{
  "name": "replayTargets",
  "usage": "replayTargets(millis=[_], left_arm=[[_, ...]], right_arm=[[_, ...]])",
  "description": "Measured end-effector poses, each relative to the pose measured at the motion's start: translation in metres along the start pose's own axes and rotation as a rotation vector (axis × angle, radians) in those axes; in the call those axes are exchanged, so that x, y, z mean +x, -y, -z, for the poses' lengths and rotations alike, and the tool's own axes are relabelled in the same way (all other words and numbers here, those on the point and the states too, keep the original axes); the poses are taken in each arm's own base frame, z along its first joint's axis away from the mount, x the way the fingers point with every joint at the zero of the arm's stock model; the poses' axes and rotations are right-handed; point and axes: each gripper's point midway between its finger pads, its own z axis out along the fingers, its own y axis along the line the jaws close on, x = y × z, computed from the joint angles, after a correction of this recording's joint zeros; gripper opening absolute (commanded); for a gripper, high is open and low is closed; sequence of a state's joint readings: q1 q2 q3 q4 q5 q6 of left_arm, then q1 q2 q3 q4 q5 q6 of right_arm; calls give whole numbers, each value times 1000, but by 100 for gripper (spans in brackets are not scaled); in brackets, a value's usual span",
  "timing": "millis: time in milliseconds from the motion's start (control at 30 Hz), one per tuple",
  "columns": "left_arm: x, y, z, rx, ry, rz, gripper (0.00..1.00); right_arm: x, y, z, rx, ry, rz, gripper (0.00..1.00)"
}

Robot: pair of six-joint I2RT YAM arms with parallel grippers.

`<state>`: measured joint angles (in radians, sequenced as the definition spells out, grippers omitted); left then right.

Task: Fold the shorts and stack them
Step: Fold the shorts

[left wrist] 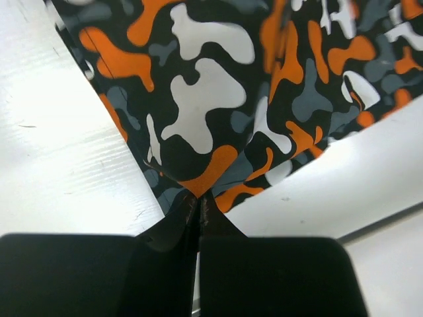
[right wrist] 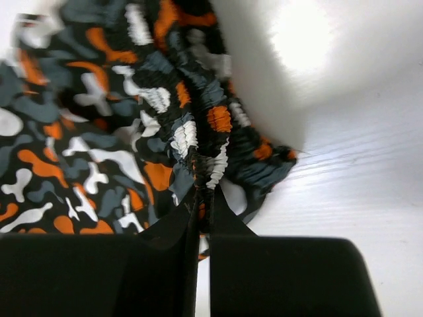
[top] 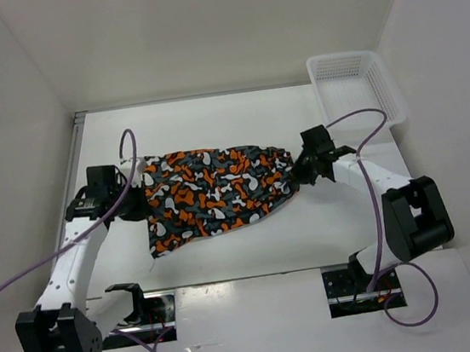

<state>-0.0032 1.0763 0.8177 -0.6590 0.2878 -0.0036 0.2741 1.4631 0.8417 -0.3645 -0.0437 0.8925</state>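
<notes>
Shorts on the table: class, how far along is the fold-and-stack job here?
Done: both grips are made. The left gripper is shut on a leg edge of the shorts, and the right gripper is shut on the gathered waistband. In hand: the shorts are stretched between them, their gripped ends off the table. Left: no neat fold shows yet, and no stack is in view.

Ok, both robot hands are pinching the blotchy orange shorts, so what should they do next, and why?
Probably lower both ends together and let go. The left gripper and right gripper are each shut on an edge of the orange, grey, black and white camouflage cloth shorts, which stretch out between them, not yet folded.
</notes>
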Motion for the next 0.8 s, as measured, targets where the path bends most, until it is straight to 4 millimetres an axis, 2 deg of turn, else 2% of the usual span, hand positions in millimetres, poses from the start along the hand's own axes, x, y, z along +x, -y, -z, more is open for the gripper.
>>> replayTargets(millis=[133,233,367,500,533,567,600,633,700,767,800], left_arm=[[-16,17,32,38,88,-30,0],[-11,32,51,83,132,-48,0],[21,42,53,125,106,-40,0],[73,42,42,136,1,2,0],[83,42,39,136,-25,12,10],[92,42,37,134,-50,23,58],[98,41,37,134,-64,21,76],[101,41,36,133,-74,24,86],[103,40,36,123,-86,27,98],[99,36,38,101,-95,29,99],[94,35,39,92,-94,28,99]], right_arm=[[-16,-23,27,-76,57,12,0],[-27,-40,55,-147,110,26,0],[-26,-39,76,-176,131,26,0],[-8,-16,75,-139,97,11,0],[-2,-8,73,-119,79,3,4],[5,-1,70,-101,61,-3,12],[10,5,68,-85,45,-10,21],[14,10,66,-70,32,-19,42],[19,17,64,-45,12,-32,69],[20,19,64,-36,7,-39,85],[19,20,64,-32,9,-43,85]])
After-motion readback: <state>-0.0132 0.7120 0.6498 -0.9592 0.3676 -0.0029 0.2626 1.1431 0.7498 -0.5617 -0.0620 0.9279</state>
